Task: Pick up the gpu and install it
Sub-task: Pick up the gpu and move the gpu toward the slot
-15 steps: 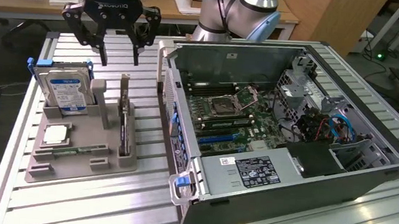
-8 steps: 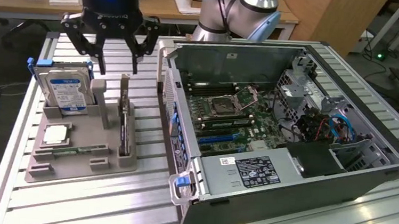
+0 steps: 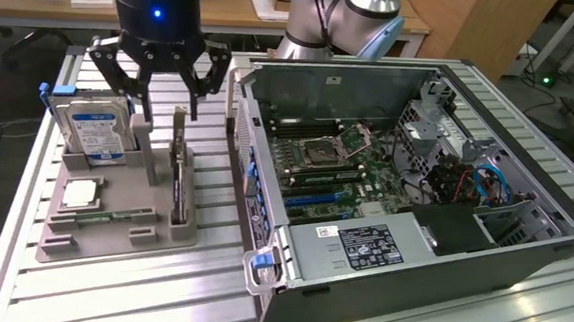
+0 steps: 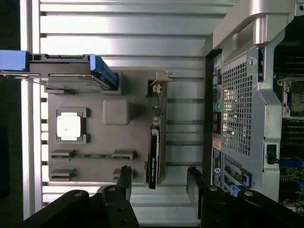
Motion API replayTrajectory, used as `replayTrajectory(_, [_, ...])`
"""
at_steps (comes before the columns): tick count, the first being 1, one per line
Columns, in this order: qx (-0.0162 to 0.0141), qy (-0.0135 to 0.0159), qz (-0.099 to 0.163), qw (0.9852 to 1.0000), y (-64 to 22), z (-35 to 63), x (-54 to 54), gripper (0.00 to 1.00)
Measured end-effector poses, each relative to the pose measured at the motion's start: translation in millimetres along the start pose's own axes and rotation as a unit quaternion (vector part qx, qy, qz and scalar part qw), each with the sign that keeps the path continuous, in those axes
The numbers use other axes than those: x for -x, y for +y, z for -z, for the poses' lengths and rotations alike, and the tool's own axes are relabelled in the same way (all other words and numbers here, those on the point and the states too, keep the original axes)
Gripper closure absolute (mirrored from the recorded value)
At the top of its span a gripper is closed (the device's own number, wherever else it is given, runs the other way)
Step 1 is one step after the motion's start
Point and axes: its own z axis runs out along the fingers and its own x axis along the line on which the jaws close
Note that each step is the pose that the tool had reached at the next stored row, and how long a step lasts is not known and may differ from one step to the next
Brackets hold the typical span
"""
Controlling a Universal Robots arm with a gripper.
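The gpu stands on its long edge in a slot of the grey holder tray, its silver bracket end toward the far side. In the wrist view the gpu appears as a thin dark card seen edge-on. My gripper hangs open just above the gpu's far end, holding nothing. Seen from the wrist, my gripper has one black finger on each side of the card's line, apart from it.
The tray also holds a silver hard drive with a blue-white label, a square processor chip and a narrow memory stick. An open computer case lies at the exterior view's right on the slatted aluminium table.
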Motion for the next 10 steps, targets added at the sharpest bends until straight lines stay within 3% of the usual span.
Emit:
replayTrajectory(3, [0.0000, 0.0035, 0.000, 1.0000, -1.2, -5.5, 0.0, 0.40])
replayTrajectory(4, [-0.0001, 0.0043, 0.000, 1.0000, -1.3, -7.2, -0.1, 0.34])
replayTrajectory(10, [-0.0001, 0.0087, 0.003, 1.0000, -2.4, -18.2, 0.2, 0.34])
